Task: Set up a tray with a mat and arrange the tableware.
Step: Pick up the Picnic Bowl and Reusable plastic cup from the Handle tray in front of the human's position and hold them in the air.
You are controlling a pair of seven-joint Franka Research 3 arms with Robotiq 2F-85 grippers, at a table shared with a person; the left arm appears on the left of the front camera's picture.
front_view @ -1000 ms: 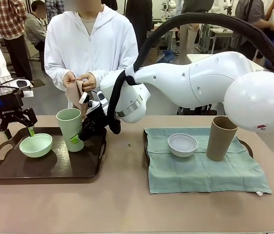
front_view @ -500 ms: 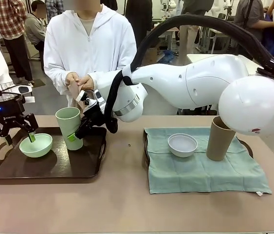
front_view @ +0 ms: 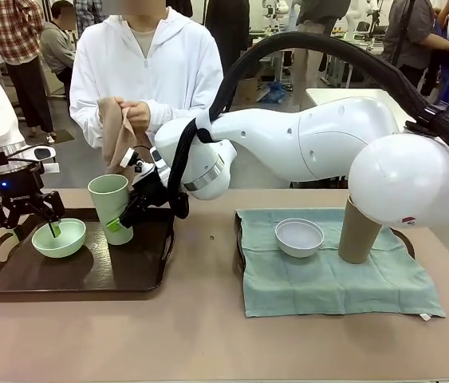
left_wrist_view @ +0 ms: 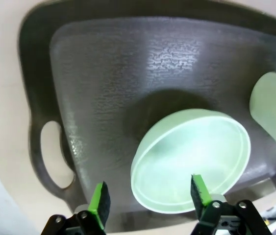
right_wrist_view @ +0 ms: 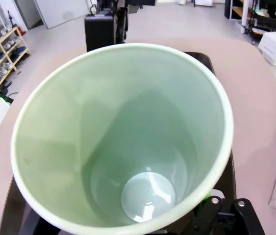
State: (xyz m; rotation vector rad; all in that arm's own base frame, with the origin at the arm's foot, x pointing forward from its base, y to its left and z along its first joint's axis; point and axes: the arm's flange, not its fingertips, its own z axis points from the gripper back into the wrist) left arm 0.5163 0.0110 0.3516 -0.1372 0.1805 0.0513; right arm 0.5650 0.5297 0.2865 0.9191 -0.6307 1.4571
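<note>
Beige table (front_view: 208, 335), seen from the robot's side. Dark tray (front_view: 17, 279): pale green bowl (front_view: 59, 238) is set on it, its rim straddled by the left gripper (front_view: 31, 227), fingers apart. Tall pale green cup (front_view: 110, 203), upright on the tray, is clamped low by the right gripper (front_view: 124, 219). Small white bowl (front_view: 299, 237) and tall brown cup (front_view: 360, 231) are set on a green mat (front_view: 336, 287), well right of the tray.

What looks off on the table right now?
The left tray has no mat: the pale green bowl and tall green cup are on its bare surface. On the right tray, the teal mat overhangs the front edge. Nothing looks spilled or broken.
</note>
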